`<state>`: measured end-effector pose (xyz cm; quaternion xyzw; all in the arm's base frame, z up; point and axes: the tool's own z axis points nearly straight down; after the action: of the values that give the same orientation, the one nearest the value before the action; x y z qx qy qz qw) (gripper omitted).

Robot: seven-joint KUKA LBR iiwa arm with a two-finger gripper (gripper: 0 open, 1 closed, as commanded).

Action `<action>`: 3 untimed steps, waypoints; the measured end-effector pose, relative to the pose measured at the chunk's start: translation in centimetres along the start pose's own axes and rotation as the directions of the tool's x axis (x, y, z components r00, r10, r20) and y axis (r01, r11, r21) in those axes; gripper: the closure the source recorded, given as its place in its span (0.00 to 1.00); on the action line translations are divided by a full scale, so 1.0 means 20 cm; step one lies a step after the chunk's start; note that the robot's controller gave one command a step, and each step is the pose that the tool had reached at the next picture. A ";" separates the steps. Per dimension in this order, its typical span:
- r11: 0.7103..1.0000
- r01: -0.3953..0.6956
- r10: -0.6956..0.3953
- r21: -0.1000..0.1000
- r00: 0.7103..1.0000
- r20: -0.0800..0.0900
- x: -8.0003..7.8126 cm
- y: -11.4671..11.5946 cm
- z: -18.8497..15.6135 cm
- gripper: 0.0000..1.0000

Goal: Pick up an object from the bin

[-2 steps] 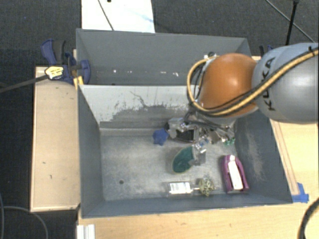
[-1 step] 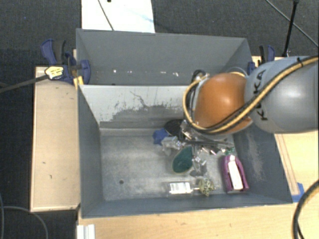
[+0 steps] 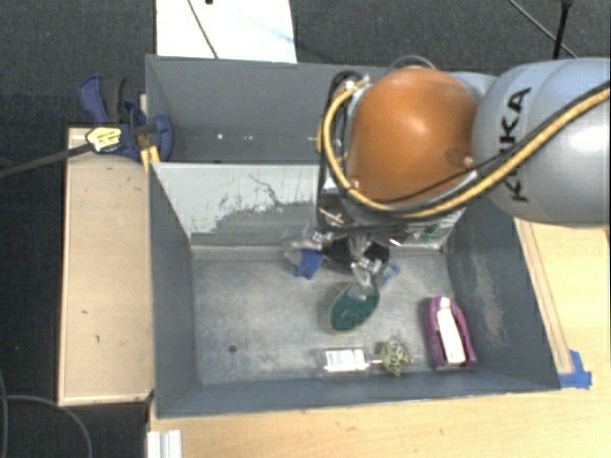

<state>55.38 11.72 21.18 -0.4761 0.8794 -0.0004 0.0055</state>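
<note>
One dark green, teardrop-shaped object (image 3: 352, 311) lies flat on the bin floor, right of the middle and toward the near wall. Its narrow upper end sits directly under the tip of the gripper (image 3: 367, 273). The tip appears to touch or almost touch that end, while the rest of the green object lies clear below it in the camera view. Whether the gripper is spread or closed cannot be told, because the arm's orange wrist cover (image 3: 410, 136) and looped cables (image 3: 334, 151) hide most of it from above. Just left of the gripper, near the foot of the far wall, rests a small blue object (image 3: 307, 264). Close to the near wall, a small white rectangular packet (image 3: 344, 360) lies beside a speckled, roundish item (image 3: 394, 356), both apart from the green object. To the right, a purple-and-white item (image 3: 447, 332) lies lengthwise by the right-hand slope of the grey metal bin (image 3: 239, 322). The KUKA arm (image 3: 554, 151) reaches in from the right.
</note>
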 end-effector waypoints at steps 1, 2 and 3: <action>0.998 0.059 -0.059 -0.009 0.998 -0.012 0.22 -0.20 0.34 0.00; 0.999 0.051 -0.051 -0.014 0.999 -0.013 0.35 -0.07 0.71 0.00; 0.999 0.049 -0.050 -0.007 0.999 -0.007 0.34 -0.08 0.69 1.00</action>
<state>53.12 5.24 7.33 -0.4977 0.8673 0.0006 0.0010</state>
